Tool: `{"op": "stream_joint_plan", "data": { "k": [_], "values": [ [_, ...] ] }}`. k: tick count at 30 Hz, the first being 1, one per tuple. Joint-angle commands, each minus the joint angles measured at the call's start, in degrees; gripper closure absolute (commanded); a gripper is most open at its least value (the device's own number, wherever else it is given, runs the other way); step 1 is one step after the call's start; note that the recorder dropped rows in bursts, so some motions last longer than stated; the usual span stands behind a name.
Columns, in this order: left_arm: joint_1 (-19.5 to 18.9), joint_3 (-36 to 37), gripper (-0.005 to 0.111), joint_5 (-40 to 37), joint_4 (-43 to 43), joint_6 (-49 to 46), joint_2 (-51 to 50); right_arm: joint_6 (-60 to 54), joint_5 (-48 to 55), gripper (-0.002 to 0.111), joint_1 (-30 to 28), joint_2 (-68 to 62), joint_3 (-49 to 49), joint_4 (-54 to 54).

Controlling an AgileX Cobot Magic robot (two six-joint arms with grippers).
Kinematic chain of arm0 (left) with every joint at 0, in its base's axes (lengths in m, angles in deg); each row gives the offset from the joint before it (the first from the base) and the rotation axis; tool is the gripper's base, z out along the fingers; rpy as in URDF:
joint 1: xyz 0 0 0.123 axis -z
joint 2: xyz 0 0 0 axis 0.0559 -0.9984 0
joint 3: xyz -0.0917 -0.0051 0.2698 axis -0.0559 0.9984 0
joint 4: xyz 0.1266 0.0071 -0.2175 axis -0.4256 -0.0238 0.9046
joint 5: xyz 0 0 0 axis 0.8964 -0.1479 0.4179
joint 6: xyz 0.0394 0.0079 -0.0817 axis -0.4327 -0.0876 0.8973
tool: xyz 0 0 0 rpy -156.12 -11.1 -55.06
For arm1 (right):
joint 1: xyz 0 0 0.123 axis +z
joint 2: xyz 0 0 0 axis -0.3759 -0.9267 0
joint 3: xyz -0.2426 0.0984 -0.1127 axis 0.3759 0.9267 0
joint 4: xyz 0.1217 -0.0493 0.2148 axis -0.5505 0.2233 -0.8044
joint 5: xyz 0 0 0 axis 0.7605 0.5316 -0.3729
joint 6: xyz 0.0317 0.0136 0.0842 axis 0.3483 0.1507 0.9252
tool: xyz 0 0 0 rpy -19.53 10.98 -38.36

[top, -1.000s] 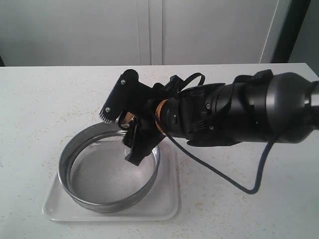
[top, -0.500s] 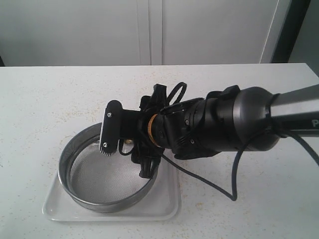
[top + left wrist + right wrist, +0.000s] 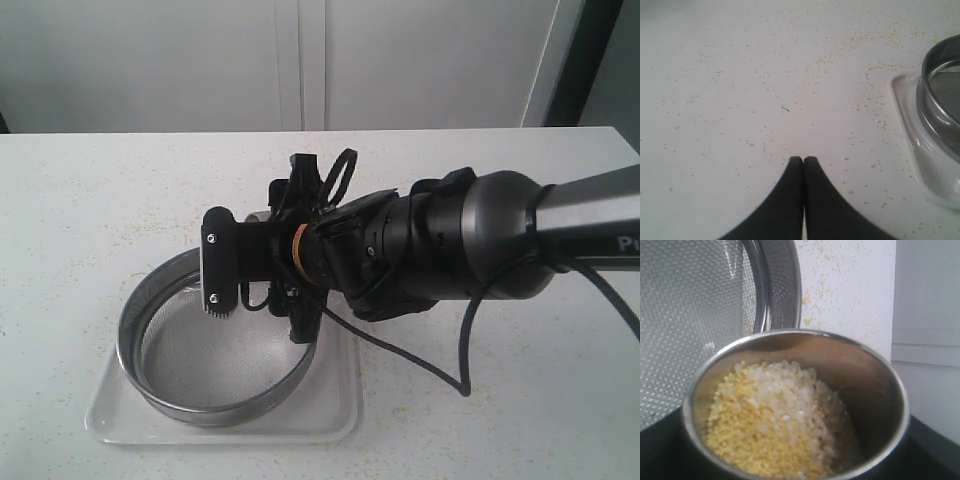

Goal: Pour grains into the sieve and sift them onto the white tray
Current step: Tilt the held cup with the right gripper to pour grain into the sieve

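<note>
Grains (image 3: pixel 775 430) in cup (image 3: pixel 875 375), right-wrist view only

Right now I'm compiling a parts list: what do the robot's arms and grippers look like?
The right arm is a rounded, glossy black casing with an orange ring at the wrist, a loose black cable and white lettering. The right gripper has flat black fingers, one showing a toothed edge. The left gripper shows two black tapered fingers.
</note>
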Motion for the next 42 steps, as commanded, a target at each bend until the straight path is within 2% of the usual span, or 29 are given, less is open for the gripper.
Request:
{"op": "stream_joint_plan", "data": {
  "k": [1,7,14,42],
  "values": [
    [-0.12,0.26,0.107,0.02,0.55,0.54,0.23,-0.32,0.65,0.108,0.01,0.29,-0.66,4.45],
    [-0.12,0.26,0.107,0.02,0.55,0.54,0.23,-1.57,1.24,0.108,0.01,0.29,-0.66,5.54],
    [-0.12,0.26,0.107,0.02,0.55,0.54,0.23,-9.88,0.86,0.108,0.62,0.29,-0.66,5.54],
    [-0.12,0.26,0.107,0.02,0.55,0.54,0.23,-15.05,-1.23,0.108,1.7,-2.65,-0.66,9.23]
  ]
}}
